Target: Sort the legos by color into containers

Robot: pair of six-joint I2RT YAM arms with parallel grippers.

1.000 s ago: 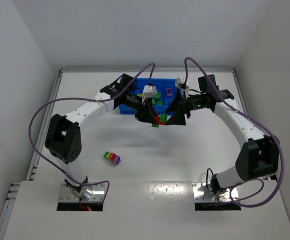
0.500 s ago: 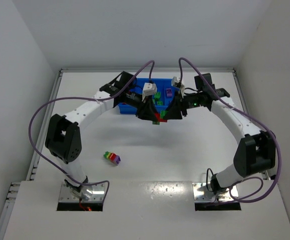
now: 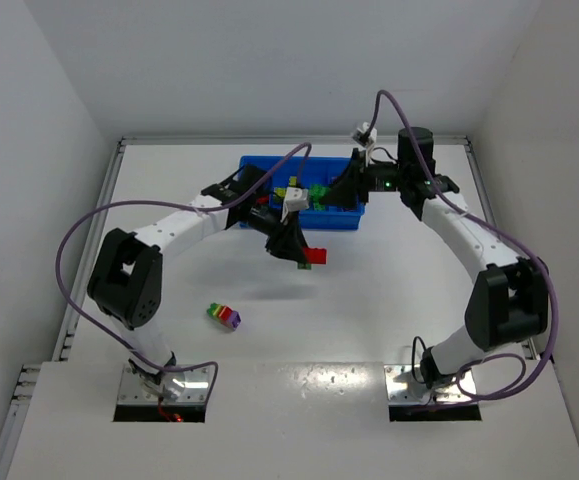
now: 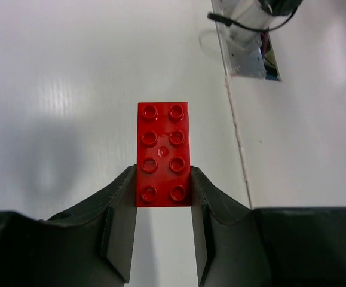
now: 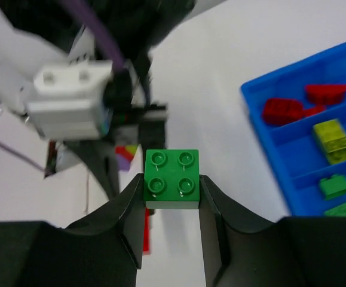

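Left gripper [image 4: 164, 179] clamped on red 2x4 brick [image 4: 163, 140], above table just front of blue tray [image 3: 259, 162]. Right gripper [image 5: 171, 188] clamped on green 2x2 brick [image 5: 171, 170], near tray. Multicolour stack [image 3: 225, 316] on table, well apart.

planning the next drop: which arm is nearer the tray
Right, probably: the right tool holds the green brick close by the blue tray; the left tool holds the red brick over bare table.

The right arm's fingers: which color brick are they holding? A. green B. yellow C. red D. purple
A: in the right wrist view, a green brick sits pinched between the right arm's fingers.
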